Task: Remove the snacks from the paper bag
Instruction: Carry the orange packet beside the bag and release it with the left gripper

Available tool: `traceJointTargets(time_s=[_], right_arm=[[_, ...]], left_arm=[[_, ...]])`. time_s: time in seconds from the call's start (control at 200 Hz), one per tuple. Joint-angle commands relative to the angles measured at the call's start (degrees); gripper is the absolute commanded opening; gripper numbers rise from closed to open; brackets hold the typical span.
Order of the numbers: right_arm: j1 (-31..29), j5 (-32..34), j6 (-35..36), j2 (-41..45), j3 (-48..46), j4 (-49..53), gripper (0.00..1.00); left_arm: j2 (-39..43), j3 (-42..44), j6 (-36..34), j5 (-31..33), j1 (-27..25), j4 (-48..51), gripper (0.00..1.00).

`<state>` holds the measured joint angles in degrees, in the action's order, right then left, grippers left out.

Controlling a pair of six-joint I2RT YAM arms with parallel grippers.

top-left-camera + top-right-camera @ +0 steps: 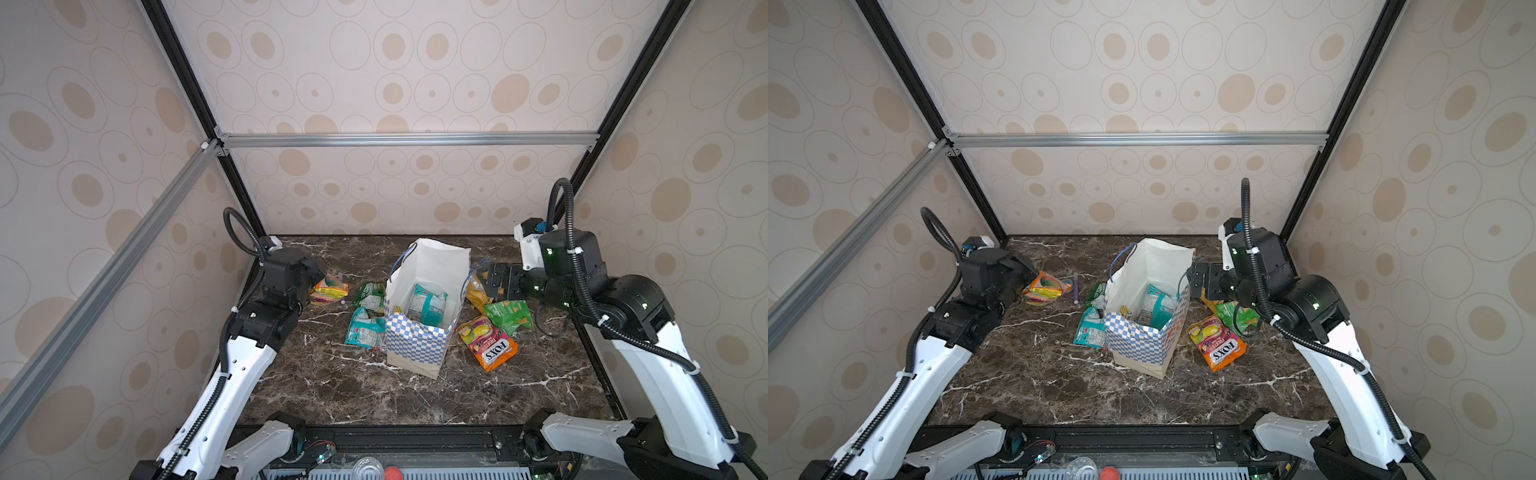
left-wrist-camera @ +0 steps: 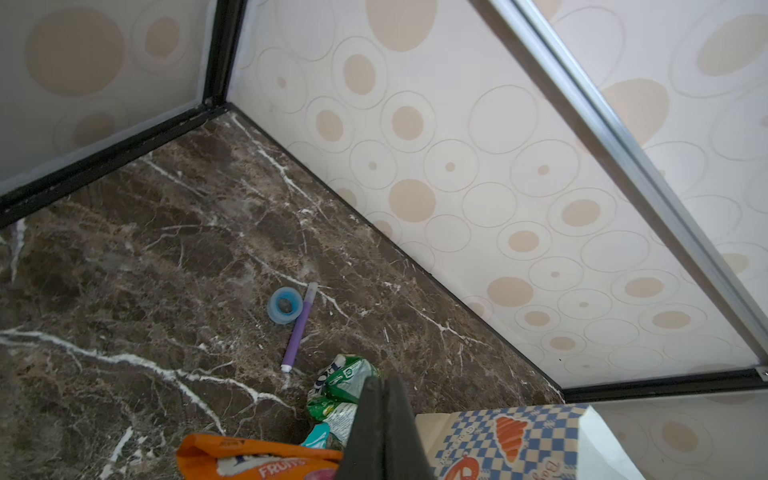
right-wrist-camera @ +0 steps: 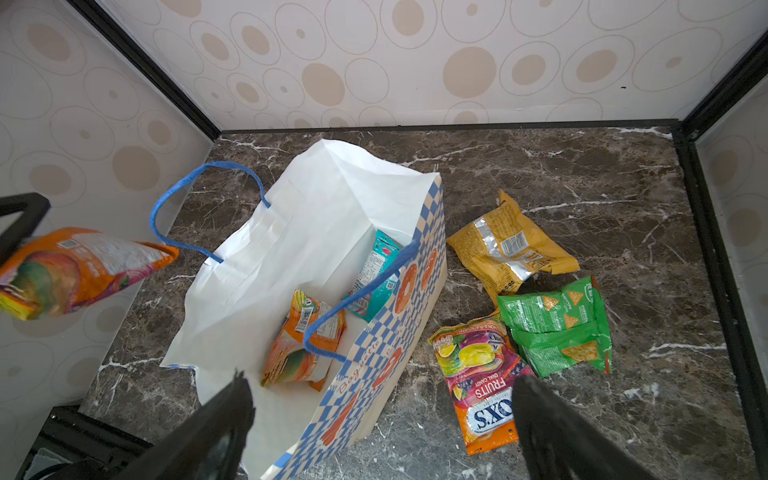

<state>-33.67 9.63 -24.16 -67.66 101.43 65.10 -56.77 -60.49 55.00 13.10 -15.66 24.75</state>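
I see right gripper [image 3: 382, 380] jaws spread wide, nothing between them. Paper bag [image 3: 291, 232] upright on marble table [image 3: 582, 166], mouth open. Inside: orange-and-white packet [image 3: 303, 338], teal packet [image 3: 374, 270] against checkered wall. Outside, beside that wall: yellow packet [image 3: 507, 245], green packet [image 3: 557, 328], FOX'S packet [image 3: 478, 374], green touching both others. Past bag's opposite side, orange fruit packet [image 3: 79, 270] hangs off table, apparently pinched by left gripper [image 3: 18, 218]; grip itself cut off.

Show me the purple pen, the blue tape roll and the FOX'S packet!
purple pen [image 2: 300, 328]: left wrist view, middle of its barrel.
blue tape roll [image 2: 274, 310]: left wrist view, on its rim.
FOX'S packet [image 1: 487, 343]: in a top view, middle of its front.
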Motion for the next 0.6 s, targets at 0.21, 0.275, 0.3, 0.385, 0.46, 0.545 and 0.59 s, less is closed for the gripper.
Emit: traceJointTargets(time_s=[0.21, 0.275, 0.3, 0.385, 0.46, 0.545, 0.59], right_arm=[[0.46, 0.21, -0.14, 0.42, -1.17, 0.29, 1.0], [0.49, 0.19, -0.18, 0.38, -1.17, 0.33, 1.0], [0.45, 0.16, -0.12, 0.29, -1.16, 0.29, 1.0], [0.52, 0.14, -0.17, 0.18, -1.23, 0.12, 1.0], [0.62, -0.09, -0.13, -0.08, -1.23, 0.03, 1.0], [0.62, -0.39, -0.29, -0.37, -1.21, -0.21, 1.0], [0.62, -0.64, -0.41, -0.38, -1.23, -0.32, 1.0]], left_arm=[[8.37, 24.33, 13.85, -7.43, 3.38, -10.08, 0.0], [9.77, 27.87, 16.04, -7.76, 3.36, -11.25, 0.0], [10.2, 29.31, 16.39, -7.97, 3.38, -11.92, 0.0], [11.22, 33.06, 17.42, -9.23, 3.37, -14.7, 0.0], [11.72, 35.36, 18.08, -10.61, 3.36, -17.21, 0.0], [11.72, 36.66, 18.36, -11.28, 3.36, -18.95, 0.0], [11.36, 36.91, 18.14, -11.74, 3.42, -19.53, 0.0]])
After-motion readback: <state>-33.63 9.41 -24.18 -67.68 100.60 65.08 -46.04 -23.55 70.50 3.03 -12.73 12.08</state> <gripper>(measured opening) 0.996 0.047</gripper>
